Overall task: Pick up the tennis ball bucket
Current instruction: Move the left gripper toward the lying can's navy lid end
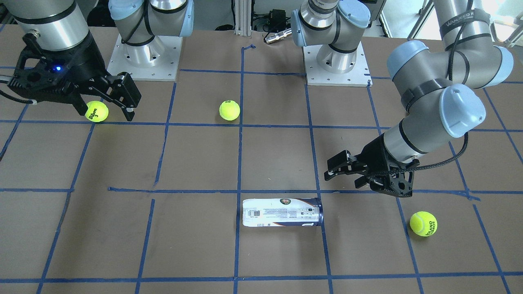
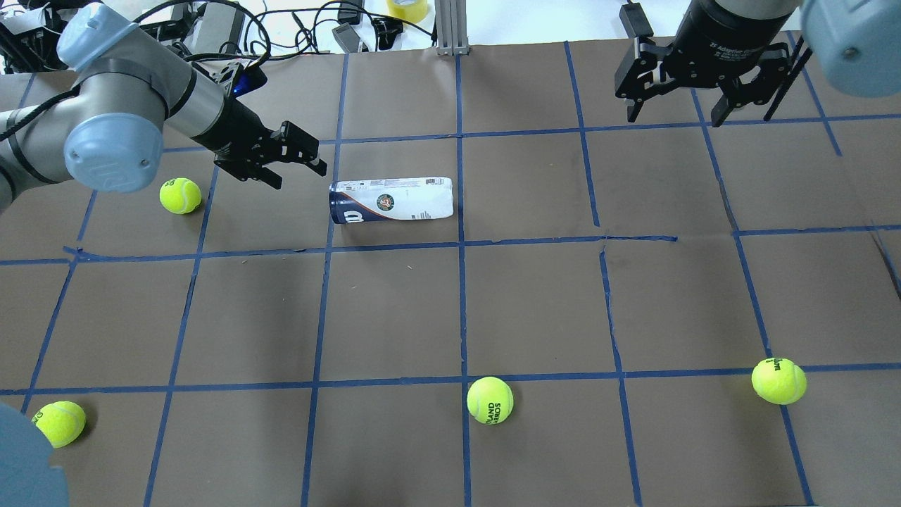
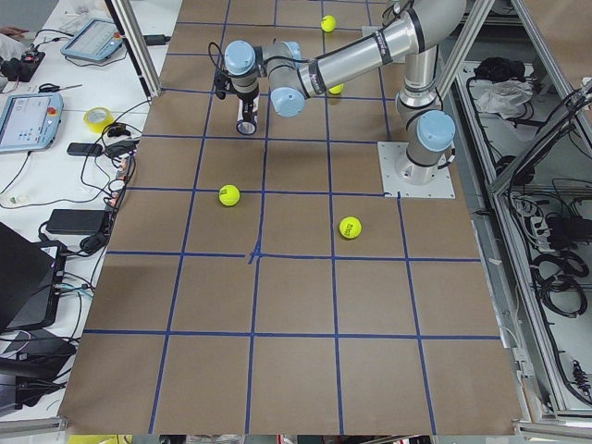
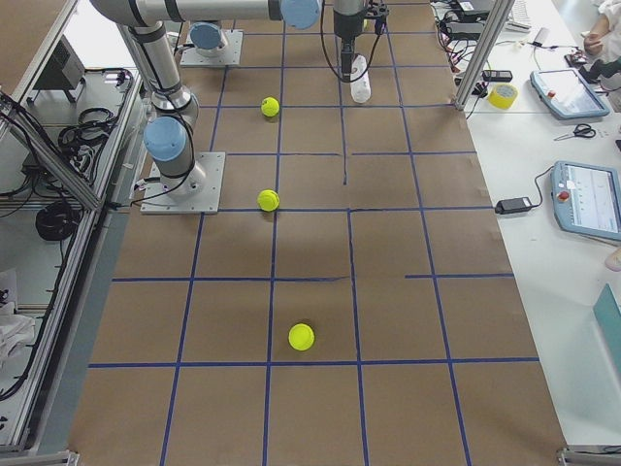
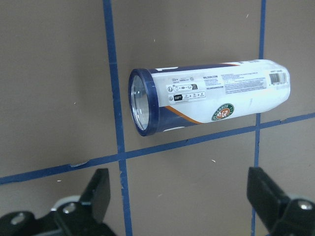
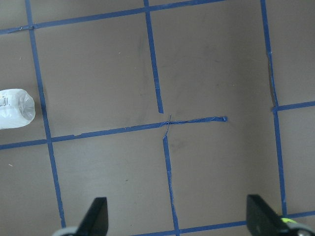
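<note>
Brown table (image 2: 535,303), blue tape grid. Left gripper (image 2: 301,176) far left, jaws spread wide, near the navy end of the tennis ball bucket (image 2: 393,201), not touching. Bucket lies on its side. Right gripper (image 2: 674,116) far right, jaws wide, well apart. Loose tennis ball (image 2: 180,195) beside left arm.

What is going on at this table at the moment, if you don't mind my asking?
The robot is set to lift a tennis ball can, which lies on its side on the table, not yet lifted. The left pincer is open, close to the can's navy end and not touching it. The right pincer is open too, raised well away from the can and holding nothing. Loose tennis balls lie scattered on the table.
</note>
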